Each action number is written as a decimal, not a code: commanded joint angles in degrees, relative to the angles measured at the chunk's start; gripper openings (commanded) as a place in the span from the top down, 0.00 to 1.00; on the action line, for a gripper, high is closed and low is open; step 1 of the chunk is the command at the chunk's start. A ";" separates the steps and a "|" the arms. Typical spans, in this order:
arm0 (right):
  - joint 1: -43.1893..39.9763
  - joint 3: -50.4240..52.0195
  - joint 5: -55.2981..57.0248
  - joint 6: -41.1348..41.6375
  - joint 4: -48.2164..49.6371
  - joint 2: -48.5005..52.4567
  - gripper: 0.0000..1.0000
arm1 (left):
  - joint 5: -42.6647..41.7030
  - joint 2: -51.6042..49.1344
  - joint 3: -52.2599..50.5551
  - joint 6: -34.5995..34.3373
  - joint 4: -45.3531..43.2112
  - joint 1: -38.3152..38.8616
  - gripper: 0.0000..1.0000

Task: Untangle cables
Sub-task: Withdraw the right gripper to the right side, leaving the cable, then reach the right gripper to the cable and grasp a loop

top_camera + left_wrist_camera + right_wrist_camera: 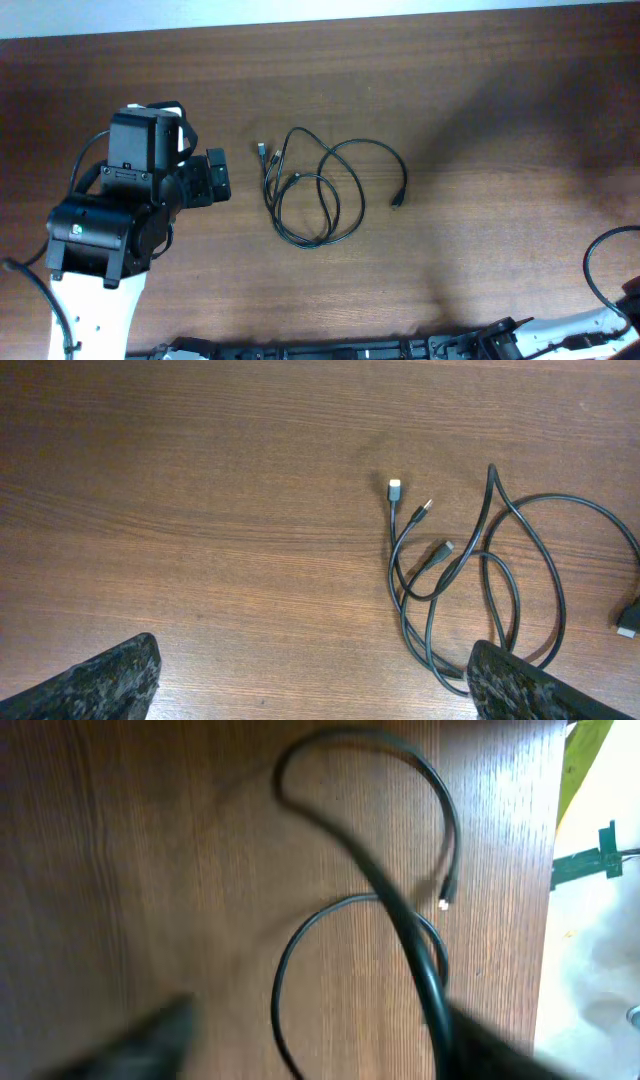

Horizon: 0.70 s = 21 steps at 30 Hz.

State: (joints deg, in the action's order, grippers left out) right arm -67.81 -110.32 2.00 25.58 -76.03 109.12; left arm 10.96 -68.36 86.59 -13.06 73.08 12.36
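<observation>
Cables (pixel 322 180): thin black cords in overlapping loops, lying flat near the middle of the table (pixel 480 100), nothing holding them.
Plugs: in the left wrist view three ends sit close together at the near side of the tangle, one white-tipped (pixel 395 485); a fourth (pixel 628 622) lies apart at the far side.
Left gripper (pixel 215 178): just beside the tangle, pointing at it; its fingers (pixel 110 680) are spread wide with only bare wood between them, both tips short of the nearest loop.
Right gripper (pixel 500 342): folded along the table's near edge, well apart from the cables; it is more than half parted.
Right wrist view: blurred; a black wire (pixel 400 920) curls over wood by the table edge.
</observation>
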 commanded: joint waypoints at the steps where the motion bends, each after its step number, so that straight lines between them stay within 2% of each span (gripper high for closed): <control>1: -0.09 0.46 -2.38 0.42 0.15 0.33 0.01 | 0.44 0.46 0.35 0.50 -0.07 -0.15 0.01; 3: 0.04 0.46 -4.90 -0.15 0.15 0.33 0.01 | 0.44 0.46 0.35 0.50 -0.07 -0.15 0.01; 7: 3.91 0.46 -14.23 -10.95 0.87 0.33 0.02 | 0.44 0.46 0.35 0.50 -0.07 -0.15 0.01; 9: 10.38 0.46 -18.53 -17.97 0.52 0.33 0.01 | 0.44 0.46 0.35 0.50 -0.07 -0.15 0.01; 12: 23.61 1.20 -18.27 -22.43 -0.04 0.33 0.02 | 0.44 0.46 0.35 0.50 -0.07 -0.15 0.01; 17: 48.28 8.98 -20.70 -21.99 6.56 0.59 0.01 | 0.44 0.46 0.35 0.50 -0.07 -0.15 0.01; 21: 63.80 17.07 -28.28 -10.97 17.68 1.01 0.01 | 0.44 0.46 0.35 0.50 -0.07 -0.15 0.01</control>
State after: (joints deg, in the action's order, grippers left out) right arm -9.54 -96.53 -20.75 8.25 -61.87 110.02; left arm 10.96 -68.36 86.56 -13.06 73.03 12.36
